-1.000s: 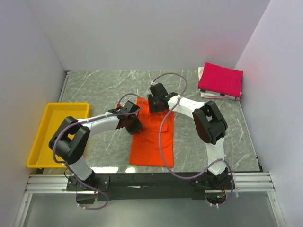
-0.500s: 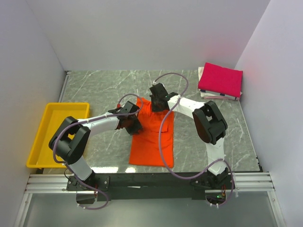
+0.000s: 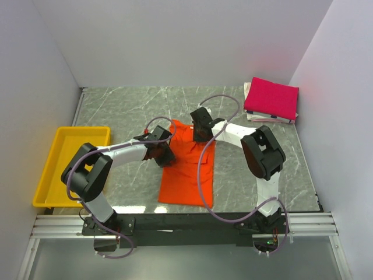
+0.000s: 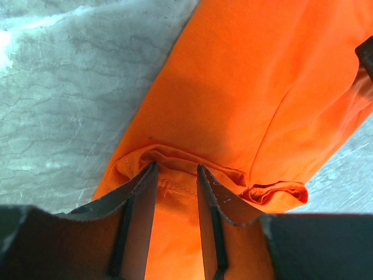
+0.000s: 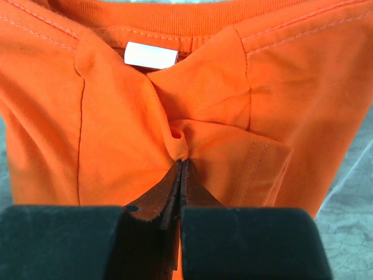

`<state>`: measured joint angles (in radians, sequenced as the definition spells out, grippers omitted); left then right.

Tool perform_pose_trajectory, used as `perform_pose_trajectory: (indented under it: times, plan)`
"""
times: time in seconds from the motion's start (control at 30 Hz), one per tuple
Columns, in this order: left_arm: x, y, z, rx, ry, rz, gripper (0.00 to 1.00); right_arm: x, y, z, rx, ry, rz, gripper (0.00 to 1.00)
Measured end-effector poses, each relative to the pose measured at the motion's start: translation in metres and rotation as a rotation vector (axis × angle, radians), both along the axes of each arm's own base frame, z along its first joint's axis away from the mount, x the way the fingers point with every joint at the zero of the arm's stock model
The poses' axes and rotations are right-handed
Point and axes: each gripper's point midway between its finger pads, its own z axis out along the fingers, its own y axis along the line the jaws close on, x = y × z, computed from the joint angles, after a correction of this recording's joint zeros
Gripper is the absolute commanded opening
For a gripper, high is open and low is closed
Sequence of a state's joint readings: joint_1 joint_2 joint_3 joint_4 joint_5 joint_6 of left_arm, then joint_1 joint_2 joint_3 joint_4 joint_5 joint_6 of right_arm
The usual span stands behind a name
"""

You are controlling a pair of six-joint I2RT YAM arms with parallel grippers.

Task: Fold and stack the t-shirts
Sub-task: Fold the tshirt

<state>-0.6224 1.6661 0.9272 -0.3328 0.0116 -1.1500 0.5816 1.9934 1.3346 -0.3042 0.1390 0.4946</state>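
Note:
The orange t-shirt lies folded into a long strip at the table's middle, collar end far. My right gripper is shut on a pinched ridge of the orange t-shirt, just below the collar and its white label; the right gripper shows its jaws pressed together. At the shirt's left edge, my left gripper stands open over a hemmed fold of orange cloth, the left gripper with jaws apart and resting on it. The magenta-pink t-shirt sits folded at the back right.
A yellow tray stands at the left edge of the marble table. Something white shows under the pink shirt. The right arm's purple cable hangs across the orange shirt. White walls close in the left, back and right.
My right gripper has shut on the orange cloth near the collar and shifted a little to the right, bunching the fabric. The left gripper has stayed in place.

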Motion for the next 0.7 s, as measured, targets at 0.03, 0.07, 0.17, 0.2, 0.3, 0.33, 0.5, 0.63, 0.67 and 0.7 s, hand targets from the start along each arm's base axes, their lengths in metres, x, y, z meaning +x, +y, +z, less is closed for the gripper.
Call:
perform_pose_trajectory:
  times: [0.03,0.07,0.17,0.2,0.3,0.33,0.5,0.63,0.67,0.7]
  plan:
    - [0.0,0.0,0.0,-0.001,-0.001,-0.001,0.39,-0.001,-0.001,0.0,0.002,0.002,-0.006,0.0]
    - [0.0,0.0,0.0,-0.003,-0.001,-0.002,0.4,-0.001,-0.001,-0.001,0.005,0.001,-0.01,0.0]
    - [0.001,-0.001,0.0,-0.007,-0.006,-0.006,0.41,-0.001,0.0,0.0,0.014,-0.003,-0.019,0.14]
    - [0.001,-0.002,0.001,-0.01,-0.008,-0.007,0.43,0.0,0.0,0.0,0.017,-0.003,-0.022,0.23]
    - [0.001,-0.002,0.005,-0.012,-0.021,-0.023,0.5,-0.001,-0.001,0.002,0.027,-0.005,-0.031,0.42]
    - [0.001,-0.002,0.009,-0.012,-0.032,-0.032,0.51,-0.001,-0.002,0.004,0.034,-0.005,-0.037,0.46]
    - [0.009,0.002,0.047,-0.022,-0.117,-0.048,0.82,-0.004,-0.025,0.044,0.093,-0.053,-0.095,0.58]
    - [0.013,0.014,0.081,-0.045,-0.189,-0.038,0.79,-0.022,-0.048,0.097,0.179,-0.139,-0.151,0.58]
    - [0.011,0.018,0.086,-0.044,-0.197,-0.036,0.79,-0.031,-0.051,0.105,0.205,-0.153,-0.153,0.58]
    - [0.01,0.021,0.09,-0.045,-0.206,-0.036,0.76,-0.044,-0.053,0.109,0.232,-0.156,-0.154,0.58]
